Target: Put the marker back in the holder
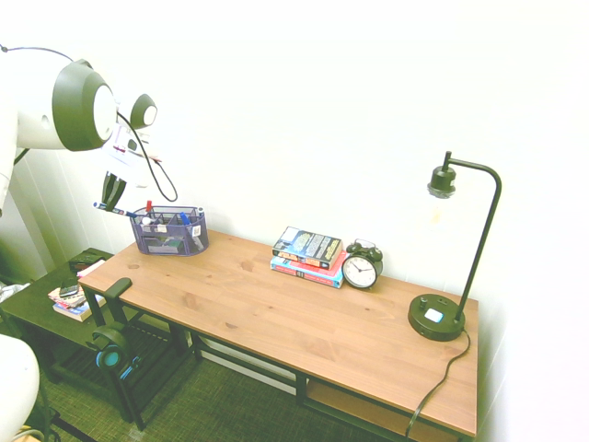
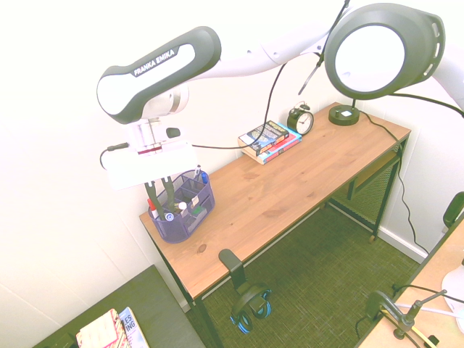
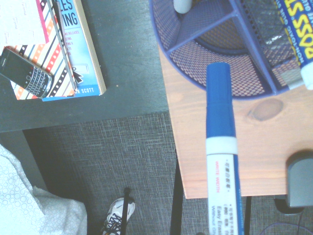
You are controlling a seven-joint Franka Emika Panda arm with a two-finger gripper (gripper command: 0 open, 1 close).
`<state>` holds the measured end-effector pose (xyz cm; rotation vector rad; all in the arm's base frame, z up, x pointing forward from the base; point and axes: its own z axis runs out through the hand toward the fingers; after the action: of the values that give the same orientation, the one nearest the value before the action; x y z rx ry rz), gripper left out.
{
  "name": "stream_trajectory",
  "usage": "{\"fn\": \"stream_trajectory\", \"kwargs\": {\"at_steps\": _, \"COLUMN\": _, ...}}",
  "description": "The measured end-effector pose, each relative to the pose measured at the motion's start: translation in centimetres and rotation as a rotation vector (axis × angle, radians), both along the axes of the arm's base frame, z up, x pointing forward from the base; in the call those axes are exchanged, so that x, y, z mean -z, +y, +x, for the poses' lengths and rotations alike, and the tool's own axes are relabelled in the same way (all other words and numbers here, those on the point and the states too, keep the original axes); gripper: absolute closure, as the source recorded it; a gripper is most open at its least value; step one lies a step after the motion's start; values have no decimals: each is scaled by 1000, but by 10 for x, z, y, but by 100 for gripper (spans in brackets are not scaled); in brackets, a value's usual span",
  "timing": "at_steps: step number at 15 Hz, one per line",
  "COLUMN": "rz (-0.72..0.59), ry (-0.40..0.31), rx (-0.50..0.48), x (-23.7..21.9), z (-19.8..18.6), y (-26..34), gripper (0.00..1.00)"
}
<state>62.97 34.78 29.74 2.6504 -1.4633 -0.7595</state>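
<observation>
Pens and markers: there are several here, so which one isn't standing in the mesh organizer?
The blue-capped marker, held crosswise in the gripper just beside the holder. The red-capped pen and the others stand upright inside it.

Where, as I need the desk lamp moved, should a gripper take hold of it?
Probably on the lamp's slim upright stem, approached sideways from the desk's front: the stem is thin and near-vertical, the round base too wide.
</observation>
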Motion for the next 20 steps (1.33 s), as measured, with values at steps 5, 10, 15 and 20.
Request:
{"fn": "stream_trajectory", "kwargs": {"at_steps": 5, "rz": -2, "ry": 31, "rx": 39, "x": 20, "z": 9, "y": -9, "gripper": 100}}
{"fn": "stream_trajectory", "kwargs": {"at_steps": 10, "rz": 3, "ry": 9, "rx": 87, "x": 9, "z": 24, "y": -15, "gripper": 100}}
{"fn": "stream_trajectory", "kwargs": {"at_steps": 15, "rz": 10, "ry": -22, "rx": 121, "x": 1, "z": 35, "y": -13, "gripper": 0}}
{"fn": "stream_trajectory", "kwargs": {"at_steps": 20, "rz": -15, "ry": -26, "rx": 129, "x": 10, "z": 40, "y": -21, "gripper": 0}}
